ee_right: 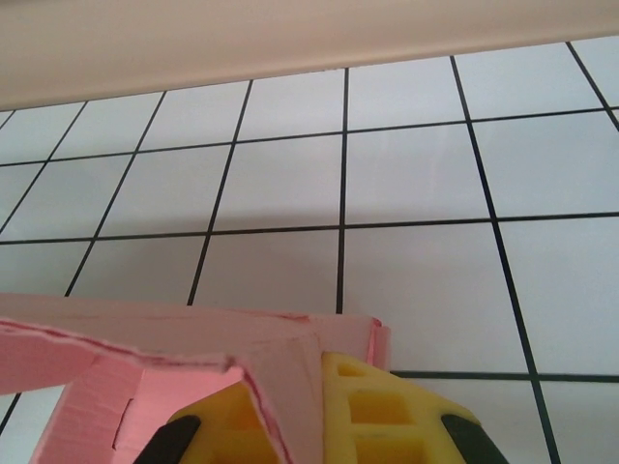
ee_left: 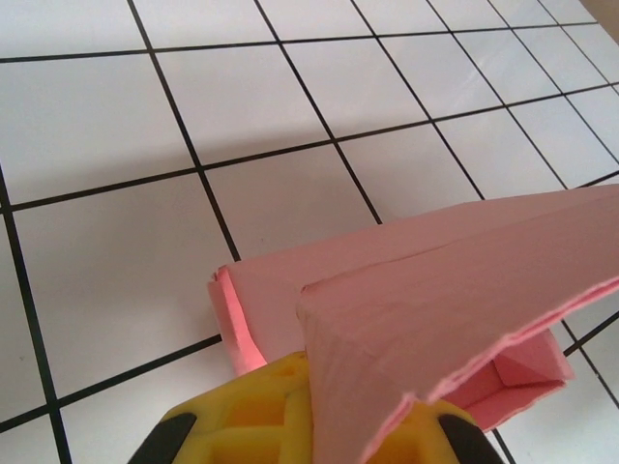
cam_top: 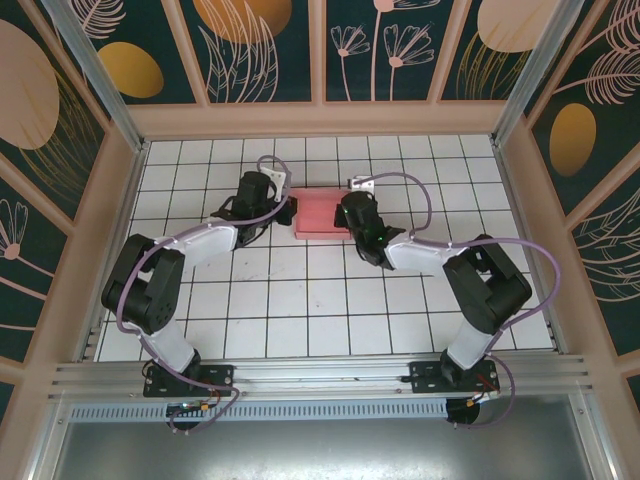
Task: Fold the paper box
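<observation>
The salmon-pink paper box (cam_top: 318, 213) is held partly folded above the white tiled floor between the two grippers. My left gripper (cam_top: 283, 210) is shut on its left end: in the left wrist view a raised pink wall (ee_left: 387, 358) runs between the yellow fingers (ee_left: 251, 411). My right gripper (cam_top: 349, 213) is shut on the right end. In the right wrist view a pink flap (ee_right: 290, 387) is pinched between its yellow fingers (ee_right: 387, 411), and the box's side wall (ee_right: 145, 333) stretches away to the left.
The white tiled floor (cam_top: 300, 300) is bounded by a tan frame with dark floral panels (cam_top: 260, 40). The back wall base (ee_right: 242, 39) is a few tiles beyond the box. Both arms (cam_top: 190, 245) reach in from the near rail (cam_top: 320, 370).
</observation>
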You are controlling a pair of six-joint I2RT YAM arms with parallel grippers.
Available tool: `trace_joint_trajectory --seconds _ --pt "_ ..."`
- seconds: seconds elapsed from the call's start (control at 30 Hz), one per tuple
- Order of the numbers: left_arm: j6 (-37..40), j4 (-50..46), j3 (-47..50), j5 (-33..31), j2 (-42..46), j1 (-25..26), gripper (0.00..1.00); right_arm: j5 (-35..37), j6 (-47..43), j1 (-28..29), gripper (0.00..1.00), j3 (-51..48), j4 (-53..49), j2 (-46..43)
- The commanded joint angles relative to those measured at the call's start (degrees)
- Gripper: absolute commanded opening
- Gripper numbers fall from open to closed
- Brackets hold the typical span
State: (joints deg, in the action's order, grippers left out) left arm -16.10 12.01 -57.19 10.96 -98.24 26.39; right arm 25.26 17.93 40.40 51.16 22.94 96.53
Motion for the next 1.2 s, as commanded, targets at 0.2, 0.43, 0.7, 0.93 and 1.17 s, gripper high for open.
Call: trace_joint_trajectory --seconds 0.2,0.43,0.7,0.93,1.17 --pt "4.4 13.7 8.6 -3.8 3.4 2.3 0.00 7.3 -2.6 4.2 0.00 -10.1 18.5 -4.9" --pt "6.3 19.6 13.0 -4.6 2.8 3.3 0.00 10.1 -4.1 6.5 0.00 -16.1 27.5 -4.1" --pt "9.2 29.3 19.1 -7.8 2.3 5.2 0.00 15.5 -8.0 9.8 0.00 -20.6 39.3 0.4" --pt "8.7 32.1 21.4 -8.1 1.2 5.5 0.00 16.1 -8.5 10.3 0.00 -22.5 44.8 4.7" --pt "8.9 32.4 22.0 -9.5 0.4 6.1 0.00 12.5 -10.8 10.6 0.05 -23.5 46.4 4.9"
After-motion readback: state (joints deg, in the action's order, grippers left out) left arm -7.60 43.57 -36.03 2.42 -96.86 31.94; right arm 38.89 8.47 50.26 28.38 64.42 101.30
